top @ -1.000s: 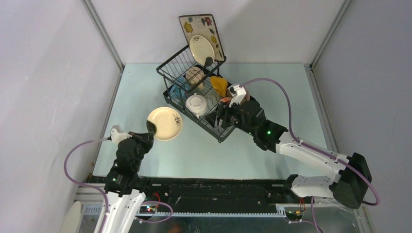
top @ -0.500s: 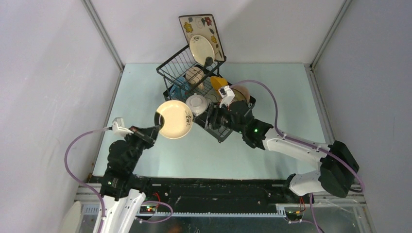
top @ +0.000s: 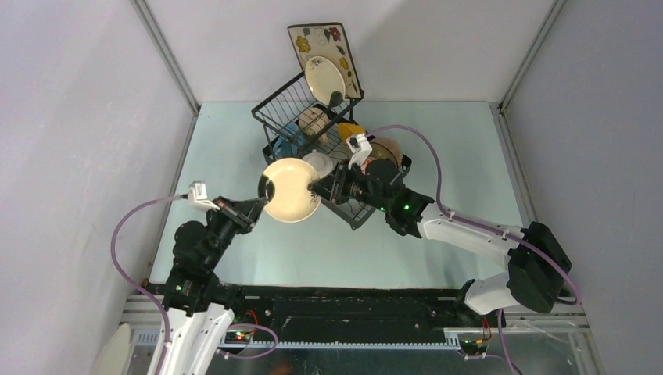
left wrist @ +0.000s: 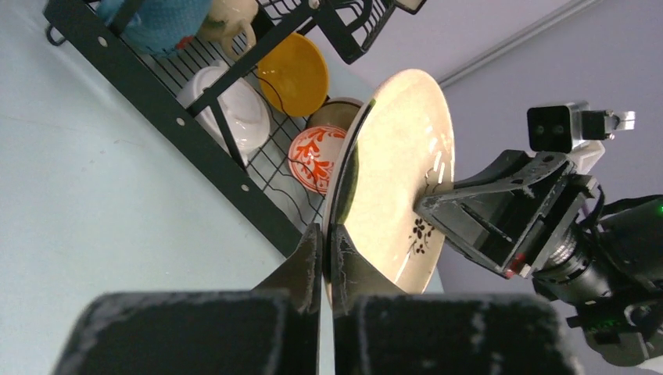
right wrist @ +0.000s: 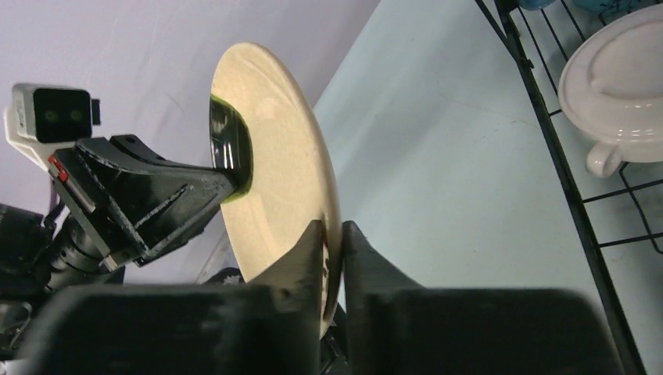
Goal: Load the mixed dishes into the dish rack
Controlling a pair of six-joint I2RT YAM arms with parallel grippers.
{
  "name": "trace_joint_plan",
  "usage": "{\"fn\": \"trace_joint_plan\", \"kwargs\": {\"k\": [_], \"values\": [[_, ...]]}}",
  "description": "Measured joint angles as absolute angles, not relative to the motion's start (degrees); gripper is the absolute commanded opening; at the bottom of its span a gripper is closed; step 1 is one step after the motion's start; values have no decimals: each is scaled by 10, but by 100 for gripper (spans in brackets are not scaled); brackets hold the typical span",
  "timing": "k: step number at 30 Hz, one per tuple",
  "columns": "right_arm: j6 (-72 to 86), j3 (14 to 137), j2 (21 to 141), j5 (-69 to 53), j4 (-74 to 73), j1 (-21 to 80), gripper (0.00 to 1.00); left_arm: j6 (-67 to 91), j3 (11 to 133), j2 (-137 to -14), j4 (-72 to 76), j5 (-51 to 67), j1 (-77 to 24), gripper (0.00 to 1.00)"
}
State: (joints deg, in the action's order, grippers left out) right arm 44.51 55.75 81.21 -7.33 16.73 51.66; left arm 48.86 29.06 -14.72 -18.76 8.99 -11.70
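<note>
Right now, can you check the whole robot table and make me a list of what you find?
Surface: pale green table, carrying the dish rack.
Job's things: cream round plate held in the air near the rack; square floral plate, blue mug, beige mug, white two-handled bowl, red-patterned bowl, orange-yellow bowl in the rack.
Clutter: nothing seen.
Claws: left claw shut on the plate's rim; right claw grips the opposite rim.
Cables: purple cable loops from each wrist.
Surroundings: grey walls on three sides.
</note>
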Motion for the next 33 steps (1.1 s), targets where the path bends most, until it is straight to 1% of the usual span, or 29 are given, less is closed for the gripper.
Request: {"fn": "trace_joint_plan", "kwargs": {"k": [1,2,3,4,5,7,9,14,17,20,24,28,33], "values": [[447,558,813,-74,169,517,0,488,291,-150,-184,93,-117,1],[450,559,814,-74,169,516,0,484,290,-151,-182,94,-117,4],[450,561,815,-73,168,516,0,483,289,-152,-180,95,-116,12],[448,565,815,-72,164,515,0,481,288,-152,-177,97,-116,18],[446,569,816,-72,159,514,0,480,288,-152,-174,97,-116,30],[433,582,816,-66,143,514,0,477,288,-154,-171,98,-115,41],[414,597,816,-57,124,510,0,472,289,-156,-172,98,-115,46],[337,641,808,-1,76,480,0,458,300,-172,-188,94,-115,48],[271,679,802,56,60,464,0,450,302,-181,-193,94,-115,48],[196,726,801,104,62,460,0,445,302,-188,-195,95,-115,47],[103,774,807,132,79,460,0,436,302,-193,-195,97,-115,46],[7,857,856,156,91,460,0,430,302,-200,-201,95,-115,46],[-105,959,948,185,97,462,0,409,314,-206,-229,90,-115,46]]}}
